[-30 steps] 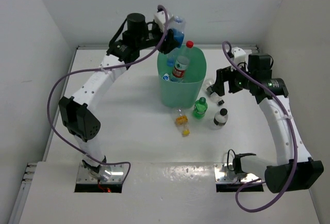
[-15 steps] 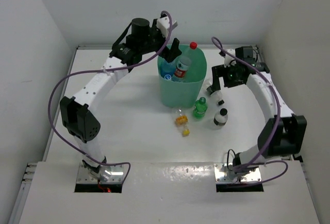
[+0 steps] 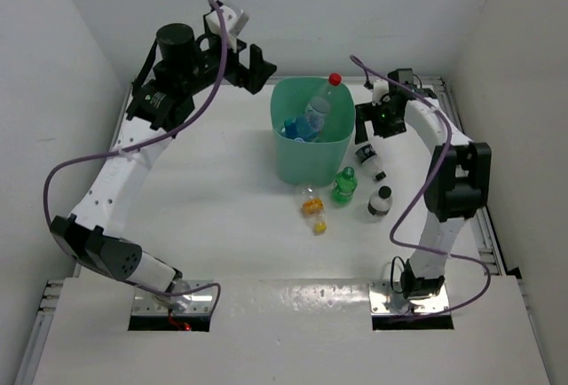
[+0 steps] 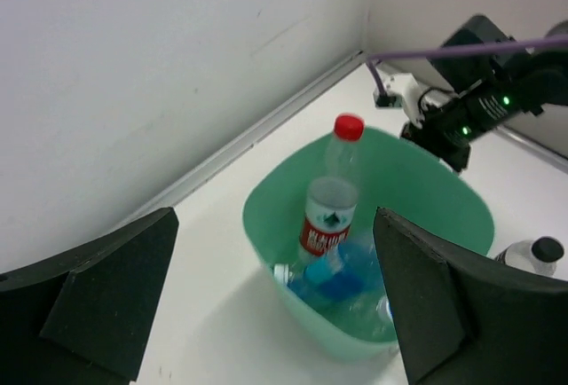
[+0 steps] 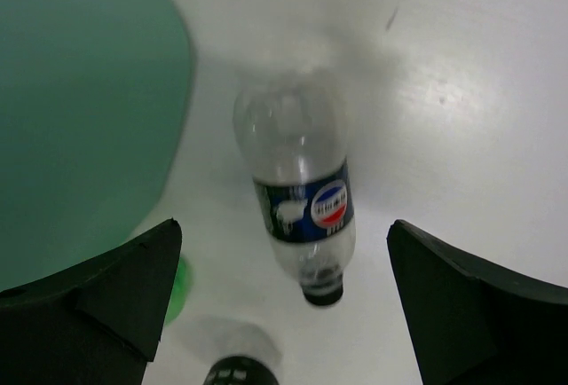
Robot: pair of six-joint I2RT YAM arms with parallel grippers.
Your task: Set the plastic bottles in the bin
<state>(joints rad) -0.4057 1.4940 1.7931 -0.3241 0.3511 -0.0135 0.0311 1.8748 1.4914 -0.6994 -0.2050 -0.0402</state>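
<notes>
Lying outside the part-filled mint-green plastic bin (image 3: pixel 311 159), four small plastic bottles (image 3: pixel 344 185) await binning; left pincer (image 4: pixel 275 305) and right pincer (image 5: pixel 284 305) gape empty.

The whole bench (image 3: pixel 222 199) is taken in from high above and behind the arms, the bin (image 3: pixel 311 159) is looked down on obliquely from the left wrist, and its wall is shared, upper left, by the close, downward right-wrist view.

Looks like a robotics lab. Boxed in by bare white walls (image 3: pixel 355 12), with two arms (image 3: pixel 114 185) bolted to a white bench (image 3: pixel 231 225).
</notes>
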